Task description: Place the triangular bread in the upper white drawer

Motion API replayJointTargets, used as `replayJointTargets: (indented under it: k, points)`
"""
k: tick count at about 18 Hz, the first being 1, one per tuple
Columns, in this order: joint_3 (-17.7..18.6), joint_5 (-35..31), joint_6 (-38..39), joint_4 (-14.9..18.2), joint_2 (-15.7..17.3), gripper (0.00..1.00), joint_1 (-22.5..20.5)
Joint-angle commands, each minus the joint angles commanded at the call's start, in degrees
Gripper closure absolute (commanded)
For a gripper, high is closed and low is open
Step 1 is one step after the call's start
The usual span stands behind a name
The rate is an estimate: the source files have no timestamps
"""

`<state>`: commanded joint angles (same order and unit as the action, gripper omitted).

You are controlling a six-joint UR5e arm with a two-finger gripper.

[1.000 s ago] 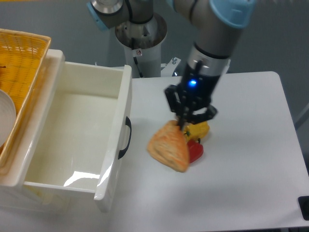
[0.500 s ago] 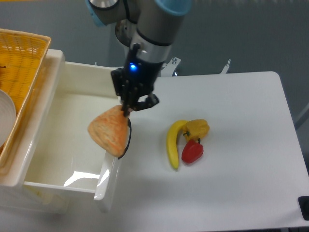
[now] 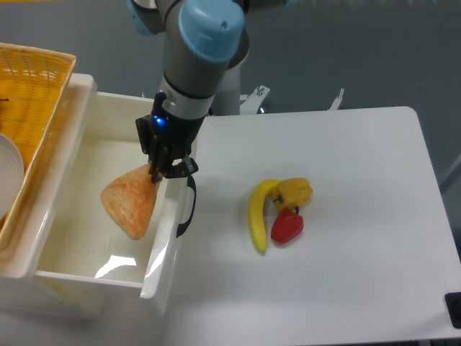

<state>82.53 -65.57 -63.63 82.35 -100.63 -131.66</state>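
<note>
Over the drawer [image 3: 79,238] I saw the tool [image 3: 160,171] clamped on the top corner of the bread [image 3: 130,209], which hung above the open cavity by the front panel. Banana [image 3: 258,215], yellow pepper [image 3: 294,192], red pepper [image 3: 287,225] lay clustered on the bench [image 3: 360,252].

Gripper [image 3: 160,171]: clamped on the top corner of the triangular bread [image 3: 130,209].
Bread: hanging above the upper white drawer [image 3: 108,115], by its front panel.
Table [image 3: 360,259]: banana [image 3: 257,215], yellow pepper [image 3: 294,192], red pepper [image 3: 287,225] clustered together.
</note>
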Motion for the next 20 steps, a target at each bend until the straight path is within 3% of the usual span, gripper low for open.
replayJointTargets:
  k: [3, 4, 6, 14, 20]
  points:
    - [0.6, 0.1, 0.2, -1.0, -0.7, 0.59, 0.4]
    - [0.7, 0.0, 0.4, -1.8, -1.2, 0.48, 1.3]
    - [0.7, 0.0, 0.4, -3.5, -1.8, 0.00, 1.8]
    - [0.3, 0.4, 7.0, -3.8, -1.1, 0.00, -0.2]
    - [-0.7, 3.6, 13.4, -9.8, -0.9, 0.00, -6.2]
